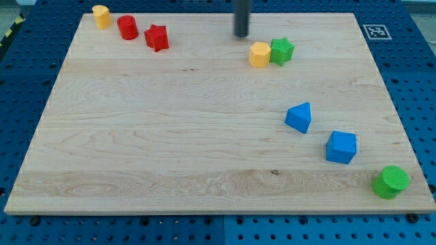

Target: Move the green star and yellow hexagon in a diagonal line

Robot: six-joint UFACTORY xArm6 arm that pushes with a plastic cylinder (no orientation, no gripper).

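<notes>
The green star (282,51) and the yellow hexagon (259,54) sit side by side, touching, near the view's top, right of centre. The hexagon is to the star's left and slightly lower. My tip (242,35) is at the end of the dark rod coming down from the view's top edge. It stands just up and left of the yellow hexagon, a small gap apart from it.
A yellow cylinder-like block (101,16), a red cylinder (127,28) and a red star (157,37) line up at the top left. A blue triangular block (299,117), a blue cube-like block (340,147) and a green cylinder (391,182) run diagonally at the lower right.
</notes>
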